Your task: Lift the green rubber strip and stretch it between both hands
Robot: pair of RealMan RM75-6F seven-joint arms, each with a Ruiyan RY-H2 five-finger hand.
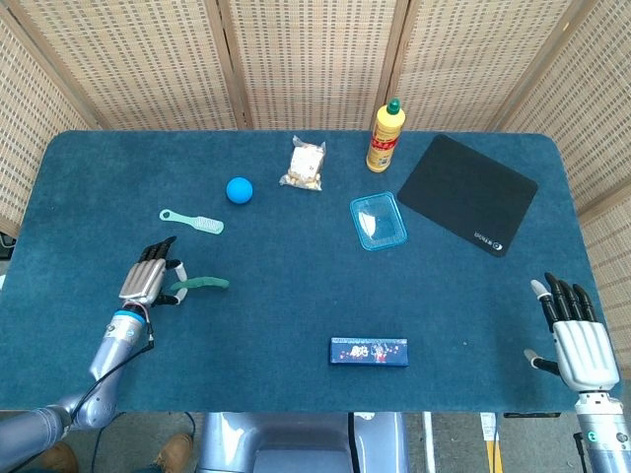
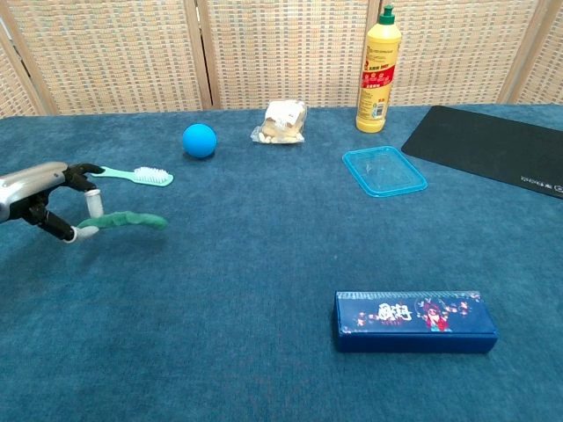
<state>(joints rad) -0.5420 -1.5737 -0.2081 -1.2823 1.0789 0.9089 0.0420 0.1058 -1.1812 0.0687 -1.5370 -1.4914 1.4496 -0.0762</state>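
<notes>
The green rubber strip (image 1: pixel 201 285) (image 2: pixel 127 220) is lifted off the blue table at the left, sticking out to the right. My left hand (image 1: pixel 150 280) (image 2: pixel 48 208) pinches its left end between thumb and a finger. My right hand (image 1: pixel 574 333) hovers at the table's front right corner, fingers spread, holding nothing. It does not show in the chest view.
A mint brush (image 1: pixel 192 221) lies just behind the left hand, a blue ball (image 1: pixel 239 189) beyond it. A dark blue box (image 1: pixel 369 351) sits near the front middle. A snack bag (image 1: pixel 307 164), yellow bottle (image 1: pixel 385 135), blue lid (image 1: pixel 379 220) and black mat (image 1: pixel 467 192) lie further back.
</notes>
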